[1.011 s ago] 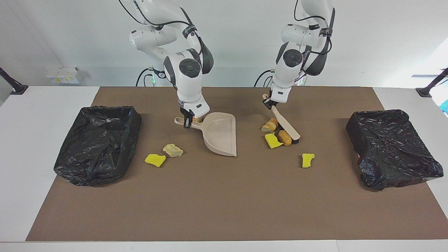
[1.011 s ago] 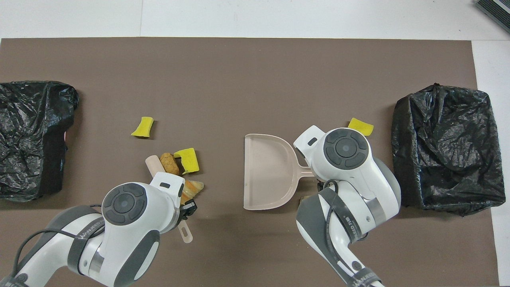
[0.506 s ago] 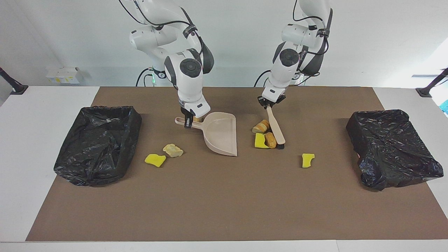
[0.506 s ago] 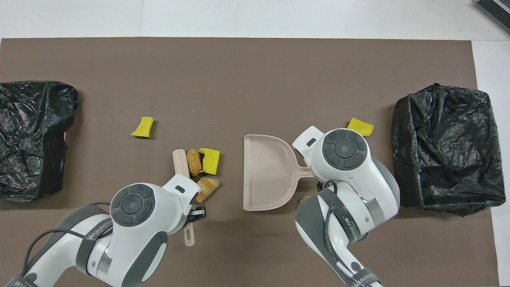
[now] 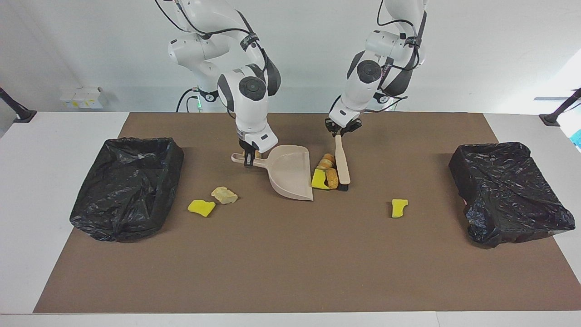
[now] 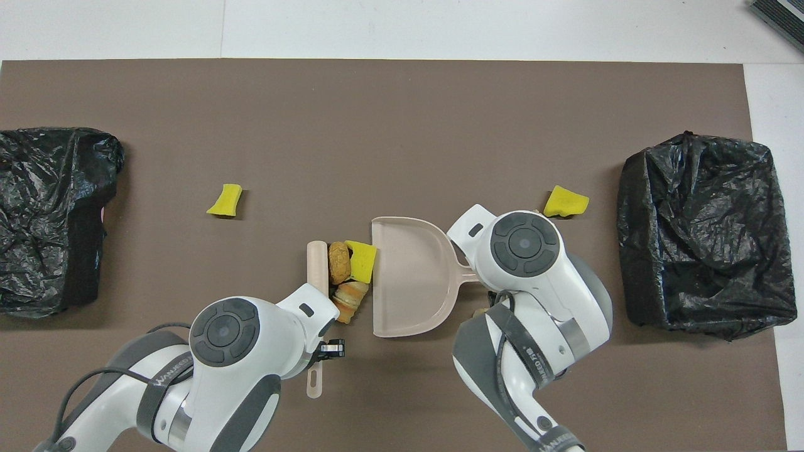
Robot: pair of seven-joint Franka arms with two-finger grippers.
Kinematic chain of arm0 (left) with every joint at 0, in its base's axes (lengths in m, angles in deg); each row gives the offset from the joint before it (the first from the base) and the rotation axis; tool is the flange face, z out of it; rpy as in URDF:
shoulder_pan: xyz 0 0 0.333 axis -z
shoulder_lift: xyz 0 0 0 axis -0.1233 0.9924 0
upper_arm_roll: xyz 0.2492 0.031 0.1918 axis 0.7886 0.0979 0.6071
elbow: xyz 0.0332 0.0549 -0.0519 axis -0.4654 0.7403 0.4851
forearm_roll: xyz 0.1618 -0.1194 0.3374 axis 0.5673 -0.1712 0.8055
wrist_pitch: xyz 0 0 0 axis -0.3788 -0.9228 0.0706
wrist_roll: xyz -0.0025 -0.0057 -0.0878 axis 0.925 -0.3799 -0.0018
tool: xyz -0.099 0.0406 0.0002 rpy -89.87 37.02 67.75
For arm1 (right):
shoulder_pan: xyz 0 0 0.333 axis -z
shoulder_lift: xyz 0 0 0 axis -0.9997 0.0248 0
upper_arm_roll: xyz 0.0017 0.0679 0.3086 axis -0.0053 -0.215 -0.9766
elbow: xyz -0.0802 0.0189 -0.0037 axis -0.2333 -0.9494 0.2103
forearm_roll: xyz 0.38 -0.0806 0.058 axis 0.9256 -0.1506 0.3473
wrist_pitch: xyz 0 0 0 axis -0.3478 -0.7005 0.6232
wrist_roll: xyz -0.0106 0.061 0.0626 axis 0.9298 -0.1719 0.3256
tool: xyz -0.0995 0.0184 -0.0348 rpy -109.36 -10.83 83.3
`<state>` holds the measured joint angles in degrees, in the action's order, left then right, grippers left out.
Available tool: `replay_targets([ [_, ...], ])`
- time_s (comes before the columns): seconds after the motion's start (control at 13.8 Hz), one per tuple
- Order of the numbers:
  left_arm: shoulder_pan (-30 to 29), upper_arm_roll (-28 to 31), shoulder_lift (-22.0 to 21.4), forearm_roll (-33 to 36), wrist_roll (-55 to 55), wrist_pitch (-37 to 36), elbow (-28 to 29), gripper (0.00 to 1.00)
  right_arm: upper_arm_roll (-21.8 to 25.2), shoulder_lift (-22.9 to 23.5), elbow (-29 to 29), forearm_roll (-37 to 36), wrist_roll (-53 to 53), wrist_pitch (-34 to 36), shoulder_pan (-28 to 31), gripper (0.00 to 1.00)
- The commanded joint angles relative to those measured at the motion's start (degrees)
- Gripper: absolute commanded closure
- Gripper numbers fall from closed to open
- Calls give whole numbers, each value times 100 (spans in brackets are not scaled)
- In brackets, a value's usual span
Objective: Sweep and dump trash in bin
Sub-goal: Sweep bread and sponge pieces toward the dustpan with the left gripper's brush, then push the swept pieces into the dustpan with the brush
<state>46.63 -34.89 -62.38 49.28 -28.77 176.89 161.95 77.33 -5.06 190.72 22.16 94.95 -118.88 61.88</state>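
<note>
Nearest the robots, the left gripper [image 5: 338, 132] is clamped on the handle of the beige brush [image 5: 341, 160], whose head rests on the brown mat [image 5: 290, 263] and leans against a tight cluster of trash. The right gripper [image 5: 248, 157] is clenched on the handle of the beige dustpan [image 5: 290, 177], which lies flat on the mat with its open mouth turned toward the brush. Beside that handle a small tan bit [image 5: 258, 154] peeks out; it is mostly hidden by the gripper, so it may be another bread-like lump, but that cannot be told for sure.

The cluster sits between brush and dustpan: a ridged tan-orange lump [image 5: 326, 161] closest to the robots, then a rounder tan-orange lump [image 5: 332, 178] and a yellow spongy chunk [image 5: 319, 180] that touches the pan's mouth edge. The pan's floor is bare; nothing lies inside it.

A little farther out, toward the right arm's end, a pale tan lump [image 5: 224, 195] and a second yellow chunk [image 5: 201, 207] lie just beside each other on the mat. Toward the left arm's end, a third yellow chunk [image 5: 399, 207] lies alone, well apart from the brush.

At each end of the table stands a bin lined with a black bag: one [image 5: 127, 186] at the right arm's end, one [image 5: 508, 190] at the left arm's end. Their crumpled liners hide whatever may be inside.
</note>
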Motion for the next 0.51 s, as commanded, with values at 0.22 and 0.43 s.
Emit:
replay_targets([
  [0.22,465,78,88,-128,-40,30,-188,100,-23,187,3,38,-288,-284,-213,100],
  [0.43,614,78,141,-128,4,56,-363,100,-23,196,3,29,-324,-293,-213,100],
])
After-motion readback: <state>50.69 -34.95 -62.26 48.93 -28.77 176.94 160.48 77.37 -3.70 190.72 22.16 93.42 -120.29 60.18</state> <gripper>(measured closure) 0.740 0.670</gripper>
